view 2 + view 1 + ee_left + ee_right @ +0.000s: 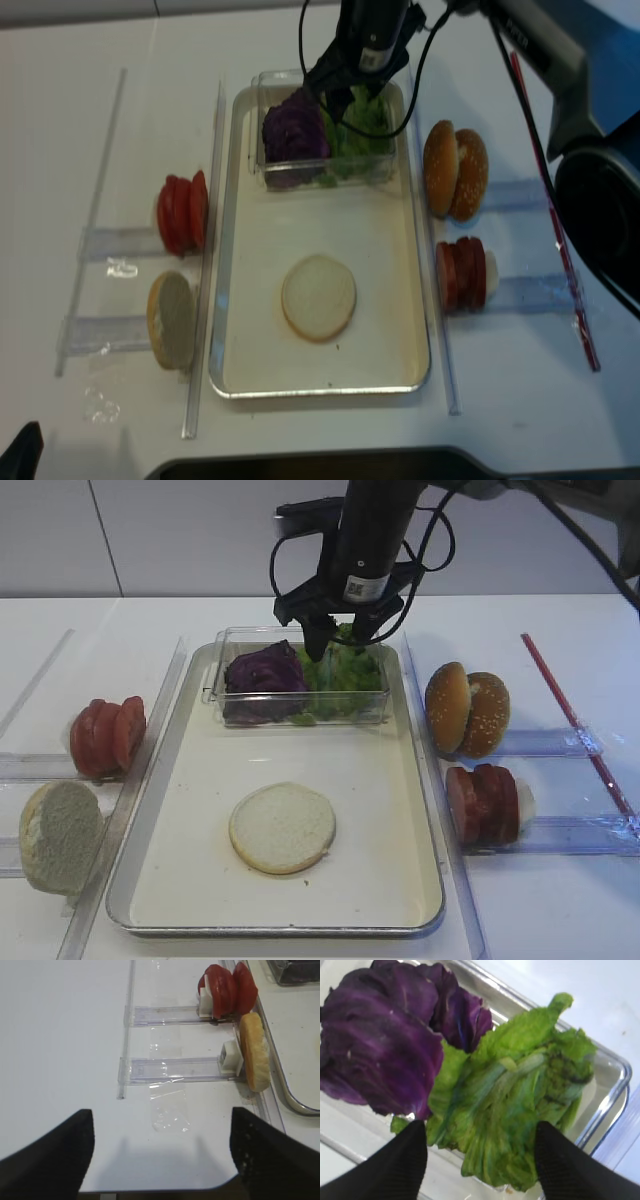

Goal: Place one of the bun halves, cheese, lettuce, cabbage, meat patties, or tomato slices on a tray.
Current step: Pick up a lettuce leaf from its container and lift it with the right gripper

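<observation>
The jaws of the right gripper (480, 1160) are seen parted, one dark finger to either side of the lettuce (520, 1105), with nothing yet clamped between them. The gripper is positioned directly above the small clear container (300, 695), and its fingers are lowered toward the green leaves, which is judged to be the approach for a grasp. The lettuce is lodged in the right-hand part of that container, pressed against the purple cabbage (385, 1035) at its left; a closing grip could catch a cabbage edge as well.

The container is set at the far end of the tray (190, 810). One pale bun half (282, 827) is already laid flat near the tray's middle, so open cream surface is left around it for a further item.

The left gripper (160, 1150) is held with its jaws wide apart over bare worktop (60, 1035), well clear of the tray, and nothing is gripped by it.

Beside the tray, the remaining stock is stood on edge in clear racks, presumably for easy pinching: tomato slices (105, 735) and another bun half (60, 835) at the left, sesame bun halves (467, 710) and meat patties (483, 803) at the right.
</observation>
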